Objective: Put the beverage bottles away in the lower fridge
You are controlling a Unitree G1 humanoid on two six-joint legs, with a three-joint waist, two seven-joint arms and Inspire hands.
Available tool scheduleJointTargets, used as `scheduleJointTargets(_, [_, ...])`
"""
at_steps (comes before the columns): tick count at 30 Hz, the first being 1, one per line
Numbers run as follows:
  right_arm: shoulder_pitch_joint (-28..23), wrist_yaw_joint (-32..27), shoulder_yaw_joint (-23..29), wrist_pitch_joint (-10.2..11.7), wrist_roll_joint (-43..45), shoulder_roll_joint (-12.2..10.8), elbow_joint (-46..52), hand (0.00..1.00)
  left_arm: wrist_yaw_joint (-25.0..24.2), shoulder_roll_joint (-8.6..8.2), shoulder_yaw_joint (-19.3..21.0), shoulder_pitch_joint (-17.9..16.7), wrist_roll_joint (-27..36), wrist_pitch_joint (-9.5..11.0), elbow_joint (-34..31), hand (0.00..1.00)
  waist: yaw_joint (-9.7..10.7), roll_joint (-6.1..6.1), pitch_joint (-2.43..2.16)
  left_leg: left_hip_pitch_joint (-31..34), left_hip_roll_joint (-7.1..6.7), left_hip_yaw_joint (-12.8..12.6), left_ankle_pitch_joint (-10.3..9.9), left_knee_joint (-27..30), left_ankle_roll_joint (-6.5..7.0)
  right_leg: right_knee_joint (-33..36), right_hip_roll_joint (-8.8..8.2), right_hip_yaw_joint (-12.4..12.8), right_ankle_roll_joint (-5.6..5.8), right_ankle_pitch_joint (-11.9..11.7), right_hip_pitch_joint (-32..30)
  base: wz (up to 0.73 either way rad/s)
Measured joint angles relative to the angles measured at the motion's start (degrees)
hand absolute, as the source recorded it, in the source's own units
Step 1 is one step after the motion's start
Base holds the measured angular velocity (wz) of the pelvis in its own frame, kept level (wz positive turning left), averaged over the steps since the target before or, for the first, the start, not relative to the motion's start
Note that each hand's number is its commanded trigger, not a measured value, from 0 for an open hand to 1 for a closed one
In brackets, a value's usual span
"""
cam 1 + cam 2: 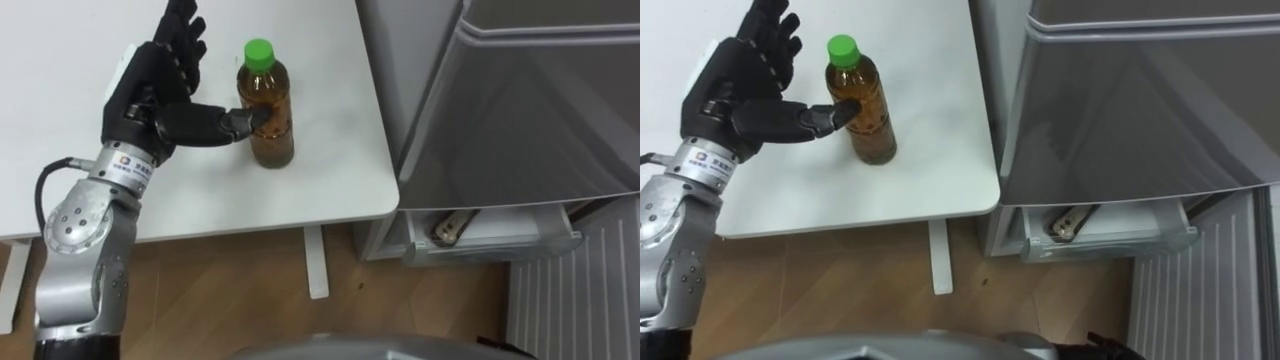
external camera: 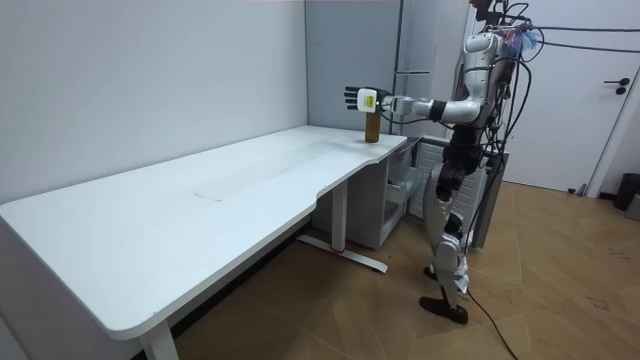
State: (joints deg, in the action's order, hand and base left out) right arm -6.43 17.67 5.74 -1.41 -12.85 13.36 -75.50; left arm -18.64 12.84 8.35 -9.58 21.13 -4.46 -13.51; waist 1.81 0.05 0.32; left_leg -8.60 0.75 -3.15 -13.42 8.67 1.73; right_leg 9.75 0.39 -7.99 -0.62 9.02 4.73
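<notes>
A brown drink bottle with a green cap stands upright near the right end of the white table. My left hand is beside it on its left, fingers straight and spread upward, the thumb tip in front of the bottle. In the room view the bottle stands at the table's far corner with the left hand raised by it. The fridge stands right of the table, and its lower drawer is pulled open, with one bottle lying inside.
The table edge runs close to the fridge, leaving a narrow gap. A white table leg stands below the edge on the wooden floor. In the room view I stand at the table's end in front of the fridge.
</notes>
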Motion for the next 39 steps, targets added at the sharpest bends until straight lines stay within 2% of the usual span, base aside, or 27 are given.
scheduleJointTargets(10, [-0.1,0.0,0.0,0.0,0.2,0.0,-0.2,0.0,-1.5,0.06,-0.4,0.0,1.9,0.0,0.0,0.0,0.3,-0.08,0.02,0.0,-0.08,0.0,0.0,0.0,0.01,-0.2,-0.15,0.0,0.01,0.0,0.0,0.0])
scheduleJointTargets(17, [0.1,-0.4,0.0,0.0,1.5,0.0,-0.4,0.0,-2.3,1.64,-1.4,0.0,1.9,0.0,0.0,0.0,1.2,-0.15,0.08,-0.1,-0.1,-0.1,0.0,0.1,0.01,-0.2,-0.2,0.1,0.03,0.0,0.1,0.0])
scheduleJointTargets(22, [0.1,-0.8,0.0,0.0,2.4,0.0,-0.9,0.0,-3.0,1.81,-1.9,0.0,1.9,0.0,0.0,0.0,1.2,-0.18,0.13,-0.1,-0.08,0.0,0.0,0.2,0.01,-0.1,-0.22,0.2,0.02,0.0,0.1,0.0])
scheduleJointTargets(34, [1.0,-2.1,0.0,-0.7,4.6,0.0,-2.5,0.0,-3.3,1.82,-2.2,0.0,1.8,0.0,0.0,0.0,1.3,-0.23,0.39,-0.1,-0.16,0.0,0.0,0.2,0.01,-0.2,-0.17,0.4,0.05,0.1,0.0,0.0])
scheduleJointTargets(39, [1.4,-2.6,-0.3,-1.2,6.5,0.0,-2.6,0.0,-3.4,2.0,-3.7,0.0,1.8,0.0,0.0,0.0,1.3,0.16,0.67,-0.1,-0.14,-0.7,0.0,0.2,0.01,-0.1,-0.09,0.9,0.05,0.1,-0.1,-0.04])
